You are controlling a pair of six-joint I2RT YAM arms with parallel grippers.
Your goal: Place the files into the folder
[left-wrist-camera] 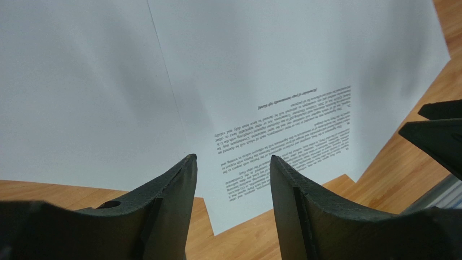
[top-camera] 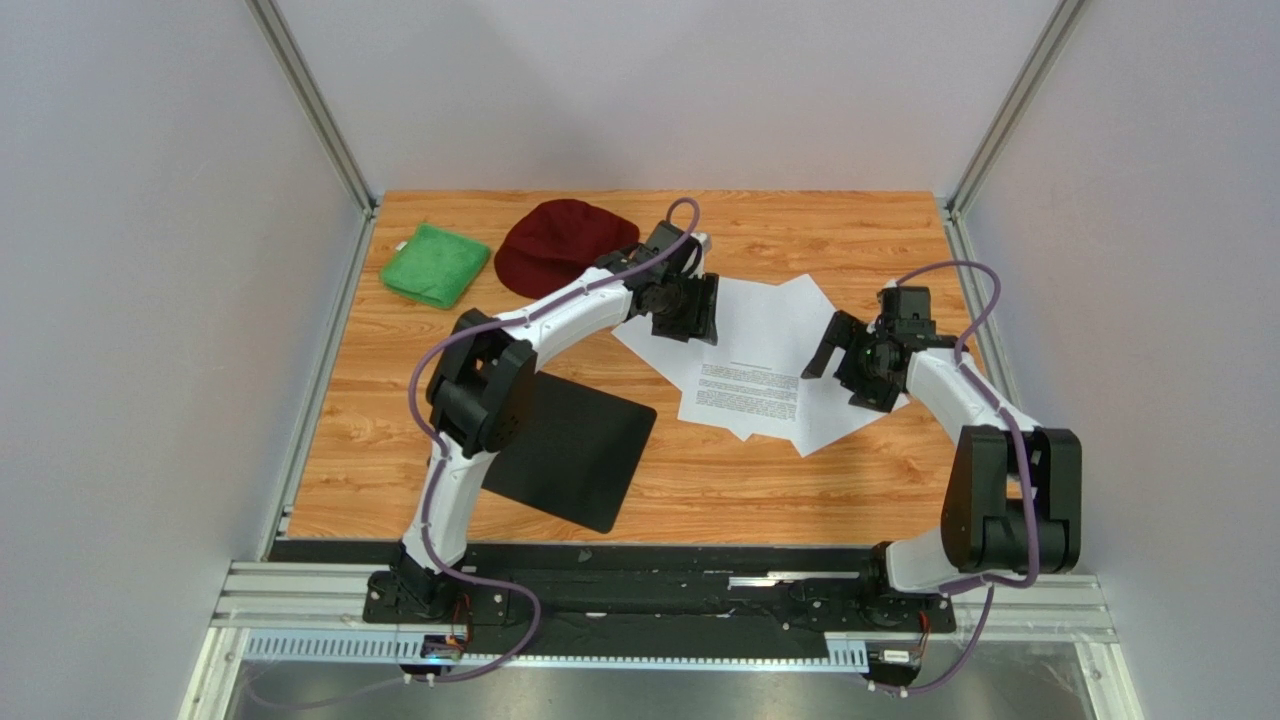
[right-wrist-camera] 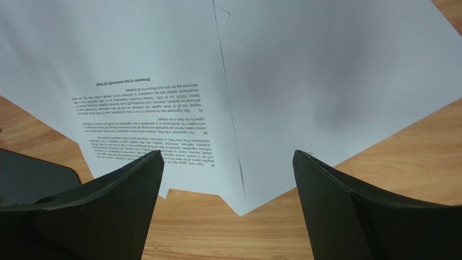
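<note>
The files (top-camera: 759, 360), several loose white sheets, lie overlapped on the wooden table right of centre; the top one (top-camera: 747, 389) carries a block of small black print, also in the left wrist view (left-wrist-camera: 293, 135) and the right wrist view (right-wrist-camera: 157, 114). The folder (top-camera: 579, 446), a flat black board, lies near the left arm; its clip is hidden. My left gripper (top-camera: 696, 312) is open and empty above the sheets' far left edge (left-wrist-camera: 232, 158). My right gripper (top-camera: 842, 365) is open and empty over the sheets' right side (right-wrist-camera: 228, 154). A folder corner (right-wrist-camera: 32, 173) shows at the right wrist view's left.
A dark red cap (top-camera: 559, 245) and a green cloth (top-camera: 434, 264) lie at the table's far left. Grey walls with metal posts enclose the table on three sides. The arm bases stand on a rail (top-camera: 661, 600) at the near edge.
</note>
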